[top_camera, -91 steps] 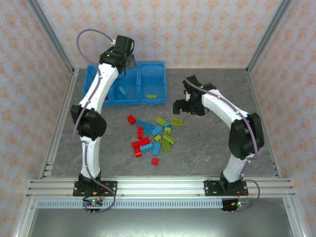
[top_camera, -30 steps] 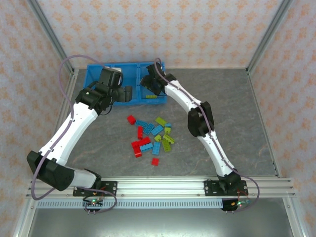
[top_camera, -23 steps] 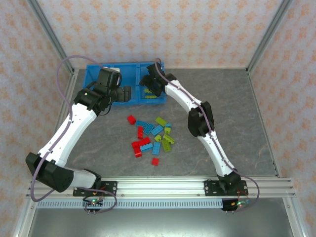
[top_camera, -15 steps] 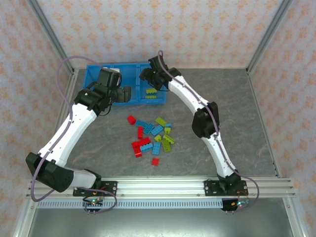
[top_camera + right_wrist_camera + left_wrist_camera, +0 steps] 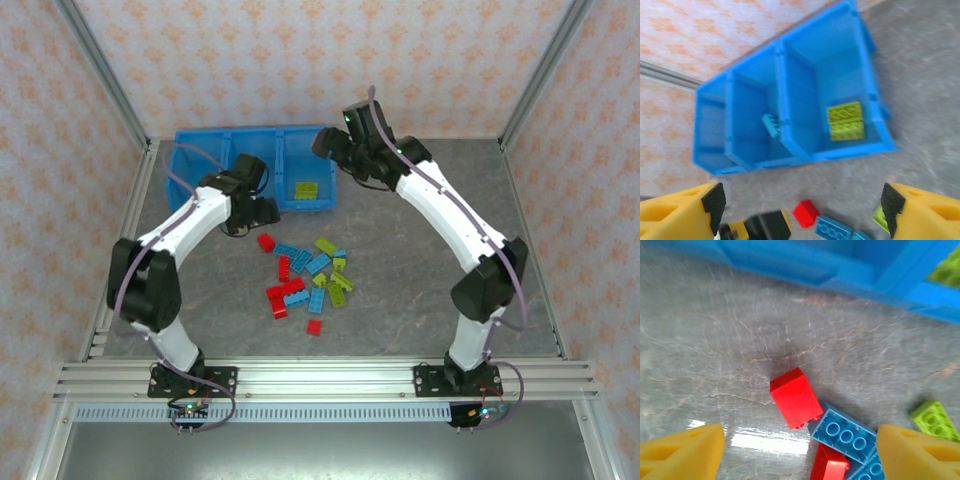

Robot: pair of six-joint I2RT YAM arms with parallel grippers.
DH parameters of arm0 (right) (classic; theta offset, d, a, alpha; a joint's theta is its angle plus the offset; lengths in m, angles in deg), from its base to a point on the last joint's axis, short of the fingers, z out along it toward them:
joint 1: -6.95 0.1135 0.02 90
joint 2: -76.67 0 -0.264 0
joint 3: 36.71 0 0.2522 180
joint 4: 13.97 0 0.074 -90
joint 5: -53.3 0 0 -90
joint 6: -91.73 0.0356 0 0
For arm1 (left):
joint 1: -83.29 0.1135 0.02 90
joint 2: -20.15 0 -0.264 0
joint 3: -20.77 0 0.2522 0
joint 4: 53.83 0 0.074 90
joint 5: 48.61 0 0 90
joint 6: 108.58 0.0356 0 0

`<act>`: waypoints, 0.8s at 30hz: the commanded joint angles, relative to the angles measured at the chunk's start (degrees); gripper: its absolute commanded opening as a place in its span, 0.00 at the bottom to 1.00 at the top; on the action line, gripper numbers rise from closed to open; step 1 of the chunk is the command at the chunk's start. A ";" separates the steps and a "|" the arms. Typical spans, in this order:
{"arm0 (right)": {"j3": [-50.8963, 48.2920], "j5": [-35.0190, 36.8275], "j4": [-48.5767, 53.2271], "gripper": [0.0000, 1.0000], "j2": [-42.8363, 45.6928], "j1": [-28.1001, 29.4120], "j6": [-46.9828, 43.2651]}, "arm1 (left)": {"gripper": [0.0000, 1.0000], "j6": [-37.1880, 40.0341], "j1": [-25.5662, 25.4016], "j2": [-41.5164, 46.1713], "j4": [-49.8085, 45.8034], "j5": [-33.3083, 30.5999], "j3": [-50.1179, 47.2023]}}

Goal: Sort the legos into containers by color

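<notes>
- Bring the left gripper point(image 5: 800, 455), fingers spread wide with nothing between them, straight down onto the lone red brick point(image 5: 795, 397) on the table point(image 5: 715, 340), just in front of the blue tray point(image 5: 790, 262)
- Turn the wrist first to suit the brick's skewed lie, so as to press two flat opposite sides
- Steer clear of the neighbouring blue brick point(image 5: 842, 432) touching its lower corner, or risk dragging both
- Leave the remaining legos point(image 5: 310, 275) heaped mid-table; take red to a compartment apart from the green pair point(image 5: 845, 121) on the right and the binned blue brick point(image 5: 771, 123) in the middle, probably the left one
- Hold the right gripper point(image 5: 802, 210), likewise open and empty, up by the tray's far right corner, out of the way
- Unlike a second ago: no right gripper down in the right compartment, now lifted clear of it; left gripper swung from the tray's front wall out over the table
</notes>
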 commanded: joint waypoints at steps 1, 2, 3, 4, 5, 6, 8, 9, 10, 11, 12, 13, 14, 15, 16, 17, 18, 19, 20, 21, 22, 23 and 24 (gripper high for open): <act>-5.56 4.03 3.00 0.86 4.72 -1.33 -1.75 | 0.80 -6.15 0.21 -3.48 2.41 2.76 -0.30; -6.59 4.20 2.98 0.87 5.71 -1.60 -1.66 | 0.81 -7.31 0.19 -4.45 3.37 3.51 -0.64; -7.75 4.33 3.08 0.88 6.62 -1.90 -1.53 | 0.81 -8.33 0.14 -5.51 4.73 4.13 -1.18; -8.67 4.36 3.23 0.88 7.37 -2.09 -1.51 | 0.81 -9.21 0.12 -6.37 5.76 4.32 -1.57; -9.08 4.30 3.57 0.88 7.84 -2.36 -1.48 | 0.81 -9.68 0.13 -7.10 6.23 4.13 -1.69; -9.36 4.11 4.41 0.88 8.26 -2.68 -1.45 | 0.79 -10.14 0.12 -7.93 6.26 3.74 -1.62; -9.82 4.09 5.32 0.89 9.18 -2.88 -1.77 | 0.73 -10.50 0.14 -9.00 5.75 2.29 -1.48; -10.34 4.26 5.45 0.89 9.68 -2.97 -1.82 | 0.69 -10.73 0.12 -9.22 5.44 1.60 -1.59; -11.11 4.29 5.37 0.89 10.25 -3.05 -1.71 | 0.64 -10.73 0.17 -9.22 4.92 0.95 -1.66; -11.53 3.90 5.16 0.89 10.56 -3.13 -1.76 | 0.61 -10.94 0.12 -9.20 4.54 0.65 -1.76; -12.18 3.42 4.81 0.89 10.93 -3.32 -1.88 | 0.57 -11.16 0.13 -9.22 4.41 0.69 -2.15; -12.61 3.09 4.70 0.89 11.11 -3.49 -2.07 | 0.52 -11.46 0.12 -9.22 4.38 0.96 -2.49; -12.66 2.89 4.80 0.89 11.07 -3.64 -2.19 | 0.48 -11.75 0.14 -9.22 4.24 1.12 -2.85; -12.59 2.41 4.93 0.89 10.96 -3.93 -2.25 | 0.43 -12.08 0.17 -9.22 4.06 1.26 -3.28; -12.46 1.96 4.89 0.89 10.80 -4.19 -2.32 | 0.39 -12.22 0.12 -9.22 3.81 1.12 -3.59; -12.25 1.65 4.88 0.89 10.67 -4.42 -2.44 | 0.37 -12.31 0.13 -9.22 3.58 0.91 -3.69; -11.98 1.23 4.99 0.89 10.38 -4.64 -2.52 | 0.34 -12.23 0.12 -9.22 3.36 0.79 -3.87; -11.64 0.93 4.94 0.89 10.17 -4.86 -2.60 | 0.32 -11.95 0.13 -8.99 3.13 0.72 -3.81; -11.48 0.66 4.89 0.89 10.01 -4.99 -2.75 | 0.32 -11.67 0.13 -8.77 2.88 0.74 -3.63; -11.44 0.28 4.76 0.89 9.78 -5.16 -2.86 | 0.30 -11.15 0.20 -8.51 2.47 0.80 -3.17; -11.35 -0.03 4.52 0.89 9.57 -5.24 -2.90 | 0.28 -10.58 0.21 -8.22 1.55 0.64 -2.41; -11.30 -0.34 4.30 0.89 9.40 -5.41 -3.04 | 0.27 -10.10 0.33 -7.80 0.60 0.24 -1.63; -11.11 -0.72 4.22 0.89 9.23 -5.54 -3.16 | 0.25 -9.50 0.62 -6.81 -0.50 -0.18 -0.50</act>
